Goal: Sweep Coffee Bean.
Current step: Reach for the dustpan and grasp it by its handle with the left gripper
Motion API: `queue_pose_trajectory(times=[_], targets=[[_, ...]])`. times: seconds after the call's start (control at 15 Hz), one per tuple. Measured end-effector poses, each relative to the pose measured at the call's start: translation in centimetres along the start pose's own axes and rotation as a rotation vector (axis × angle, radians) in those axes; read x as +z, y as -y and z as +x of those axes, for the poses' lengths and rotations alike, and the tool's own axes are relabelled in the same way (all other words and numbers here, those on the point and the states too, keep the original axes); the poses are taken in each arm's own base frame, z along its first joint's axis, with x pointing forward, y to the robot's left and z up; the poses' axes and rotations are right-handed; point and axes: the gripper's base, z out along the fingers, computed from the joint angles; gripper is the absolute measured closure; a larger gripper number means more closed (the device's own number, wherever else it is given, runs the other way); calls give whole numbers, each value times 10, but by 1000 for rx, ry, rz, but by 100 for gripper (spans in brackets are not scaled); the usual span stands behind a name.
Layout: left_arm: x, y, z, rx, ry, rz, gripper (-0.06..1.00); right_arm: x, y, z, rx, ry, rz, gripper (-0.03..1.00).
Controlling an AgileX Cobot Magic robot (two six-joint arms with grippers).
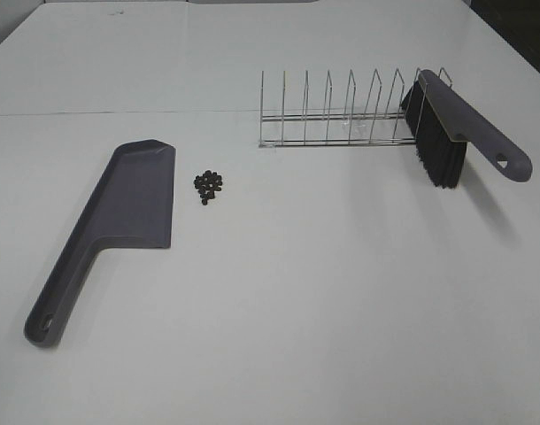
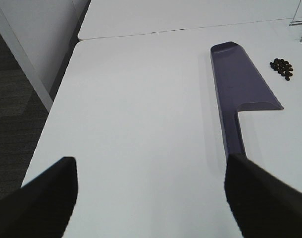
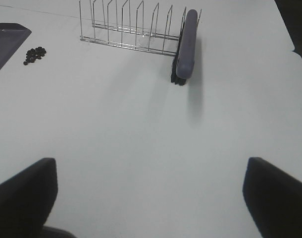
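Both tools idle, beans waiting beside the dustpan.
Your left gripper (image 2: 148, 161) and right gripper (image 3: 151, 163) each stand spread wide, holding nothing. The coffee bean (image 1: 210, 184) pile sits left of centre in the overhead frame, just right of the dustpan (image 1: 133, 199) and apart from it. It is a tight cluster of tiny dark oval pellets on the white table (image 1: 323, 310). Watch the brush (image 1: 447, 133) at upper right. It rests against the end of the wire rack (image 1: 332, 115), so a careless grab could drag or tip the rack. A hard stroke would likely scatter the light beans past the pan.
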Motion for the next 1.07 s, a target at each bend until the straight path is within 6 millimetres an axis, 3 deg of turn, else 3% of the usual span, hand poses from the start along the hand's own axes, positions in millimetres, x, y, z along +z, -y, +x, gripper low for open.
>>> queue_pose_trajectory(times=[1.07], targets=[[0,0,0,0,0,0,19,0,0,0,0,0,0,10]])
